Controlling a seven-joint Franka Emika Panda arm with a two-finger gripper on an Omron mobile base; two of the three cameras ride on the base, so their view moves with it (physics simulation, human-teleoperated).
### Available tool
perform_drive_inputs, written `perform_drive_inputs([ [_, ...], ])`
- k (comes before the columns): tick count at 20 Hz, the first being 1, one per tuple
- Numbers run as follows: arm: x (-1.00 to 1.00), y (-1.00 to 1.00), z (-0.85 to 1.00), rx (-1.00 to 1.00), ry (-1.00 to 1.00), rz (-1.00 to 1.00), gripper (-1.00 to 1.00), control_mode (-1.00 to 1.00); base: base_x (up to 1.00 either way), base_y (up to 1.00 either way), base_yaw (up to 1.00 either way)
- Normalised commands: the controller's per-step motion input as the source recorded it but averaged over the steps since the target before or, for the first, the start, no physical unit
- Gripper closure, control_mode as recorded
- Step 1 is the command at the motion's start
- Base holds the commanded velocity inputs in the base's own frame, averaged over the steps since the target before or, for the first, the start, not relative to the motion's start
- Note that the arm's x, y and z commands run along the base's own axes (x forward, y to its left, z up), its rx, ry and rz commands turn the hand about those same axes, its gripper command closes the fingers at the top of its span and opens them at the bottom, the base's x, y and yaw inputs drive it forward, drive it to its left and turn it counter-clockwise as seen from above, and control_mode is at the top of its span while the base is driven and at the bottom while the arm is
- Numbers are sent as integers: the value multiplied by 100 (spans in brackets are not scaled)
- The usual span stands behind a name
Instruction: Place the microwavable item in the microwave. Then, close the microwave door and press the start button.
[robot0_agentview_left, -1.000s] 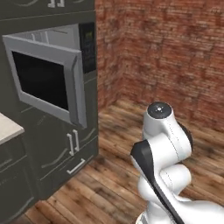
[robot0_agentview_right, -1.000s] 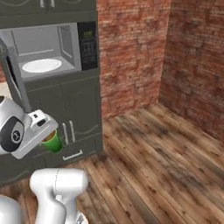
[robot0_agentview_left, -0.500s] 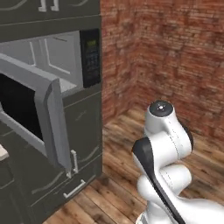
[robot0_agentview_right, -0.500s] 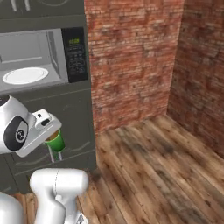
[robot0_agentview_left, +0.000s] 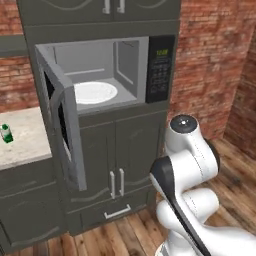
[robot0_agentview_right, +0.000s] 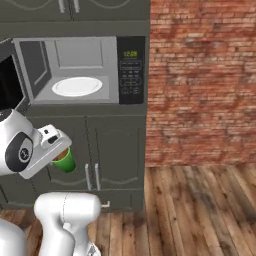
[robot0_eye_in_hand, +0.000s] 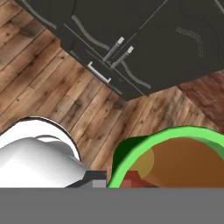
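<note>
The microwavable item (robot0_agentview_right: 66, 162), a small green cup with brown contents, hangs in front of the lower cabinet doors, well below the microwave (robot0_agentview_right: 75, 70). My gripper (robot0_agentview_right: 59, 151) is shut on it from above. In the hand view the cup's green rim (robot0_eye_in_hand: 175, 131) sits at the bottom right, over the wooden floor. The microwave (robot0_agentview_left: 100, 70) stands open, showing its grey interior and white turntable (robot0_agentview_left: 95, 92). The microwave door (robot0_agentview_left: 62, 125) is swung out to the left. The black keypad (robot0_agentview_left: 160, 75) with its green display is on the right.
A green-and-white carton (robot0_agentview_left: 6, 133) stands on the pale counter (robot0_agentview_left: 25, 145) left of the open door. Dark cabinets with bar handles (robot0_agentview_left: 116, 182) sit under the microwave. A brick wall (robot0_agentview_right: 200, 80) rises to the right, with wooden floor (robot0_agentview_right: 200, 210) in front.
The base has moved, so both base views have shifted and the microwave now faces me squarely. The cup stays in my shut gripper, and the door stays open.
</note>
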Motion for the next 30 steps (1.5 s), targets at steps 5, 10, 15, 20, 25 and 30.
perform_drive_inputs([
  [5, 0, 0, 0, 0, 0, 0, 100, 100, 76, -56, 43],
  [10, 0, 0, 0, 0, 0, 0, 100, 100, 88, -7, 20],
  [15, 0, 0, 0, 0, 0, 0, 100, 100, 38, 3, 20],
  [20, 0, 0, 0, 0, 0, 0, 100, 100, 24, 1, 12],
  [25, 0, 0, 0, 0, 0, 0, 100, 100, 5, 0, 4],
  [30, 0, 0, 0, 0, 0, 0, 100, 100, 20, 11, 14],
])
